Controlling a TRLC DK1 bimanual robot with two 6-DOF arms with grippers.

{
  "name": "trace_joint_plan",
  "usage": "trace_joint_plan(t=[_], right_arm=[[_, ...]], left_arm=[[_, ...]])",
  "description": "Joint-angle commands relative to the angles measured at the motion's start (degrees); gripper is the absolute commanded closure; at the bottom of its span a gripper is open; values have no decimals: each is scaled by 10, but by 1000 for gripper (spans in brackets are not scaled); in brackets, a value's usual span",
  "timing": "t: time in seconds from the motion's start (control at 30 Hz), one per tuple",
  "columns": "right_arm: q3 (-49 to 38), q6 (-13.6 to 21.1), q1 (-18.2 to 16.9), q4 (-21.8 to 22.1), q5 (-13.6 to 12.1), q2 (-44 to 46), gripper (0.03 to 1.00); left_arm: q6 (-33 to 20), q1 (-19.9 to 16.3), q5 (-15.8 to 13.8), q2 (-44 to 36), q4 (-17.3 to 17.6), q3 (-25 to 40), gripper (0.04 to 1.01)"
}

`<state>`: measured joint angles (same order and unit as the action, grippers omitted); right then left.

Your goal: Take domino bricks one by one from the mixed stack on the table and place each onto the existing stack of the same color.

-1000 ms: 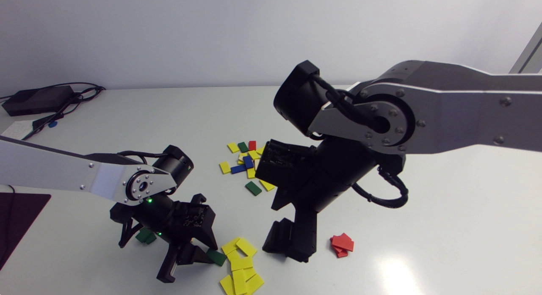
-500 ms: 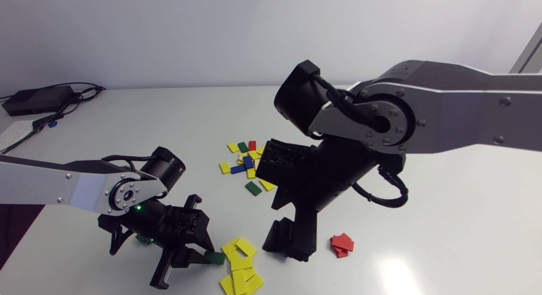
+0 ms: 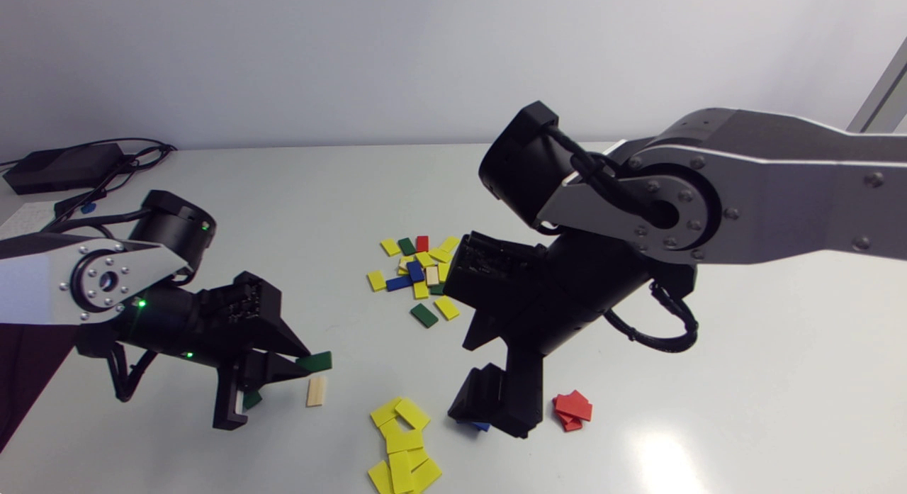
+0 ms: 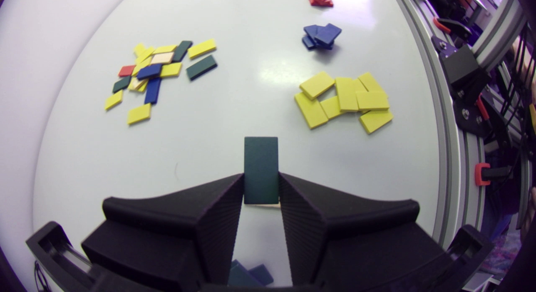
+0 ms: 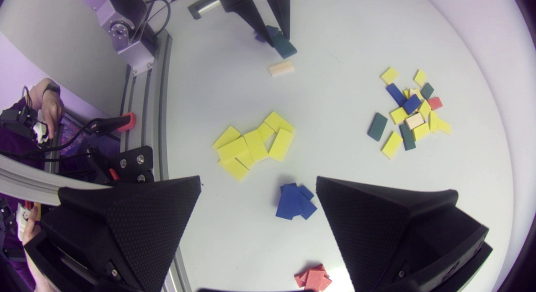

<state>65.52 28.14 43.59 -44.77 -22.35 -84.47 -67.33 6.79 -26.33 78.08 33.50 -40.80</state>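
— Start at the left. What has the left gripper (image 4: pixel 261 191) got?

— A green brick (image 4: pixel 261 166), pinched by its long edges between both fingertips. Most of it juts out ahead of them, above the table (image 3: pixel 744 352).

— And underneath?

— The green stack (image 4: pixel 247 277) shows down between the fingers, back behind the tips. A pale wooden brick (image 3: pixel 316 391) lies flat on the table just under the held one (from the wrist only a sliver of it shows).

— Moving right?

— The yellow stack (image 4: pixel 343 99), more a loose spread than a pile, lies ahead of the left gripper and off to one side. The mixed stack (image 3: pixel 418 271) is farther ahead on the other side. It holds yellow, blue and green bricks, plus one red and two pale.

— And the right gripper (image 5: pixel 258 181)?

— Its fingers are spread wide with nothing in them, tips well above the table. The blue stack (image 5: pixel 294 201) sits on the table in the gap between them, and neither finger touches it. The red stack (image 5: pixel 313 279) lies behind the blue one, back under the gripper.
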Motion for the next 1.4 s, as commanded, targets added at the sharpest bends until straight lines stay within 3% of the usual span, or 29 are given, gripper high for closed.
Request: trace_joint_plan(t=[0.0, 0.13, 0.23, 0.43, 1.27, 1.37], right_arm=[[-16, 10, -4, 2, -6, 7, 70], [-19, 10, -4, 7, -7, 9, 70], [-24, 9, -4, 13, -7, 11, 70], [-36, 7, -5, 24, -7, 12, 70], [-50, 10, -11, 23, -7, 33, 70], [-49, 10, -11, 21, -7, 33, 70]], left_arm=[[15, -49, 1, -12, 8, 14, 754], [30, -130, 3, -1, 5, 18, 752], [40, -170, 6, 4, 3, 34, 752], [54, -209, 10, 23, -4, 52, 752], [60, -205, 39, 49, -42, 85, 713], [57, -203, 40, 43, -41, 87, 523]])
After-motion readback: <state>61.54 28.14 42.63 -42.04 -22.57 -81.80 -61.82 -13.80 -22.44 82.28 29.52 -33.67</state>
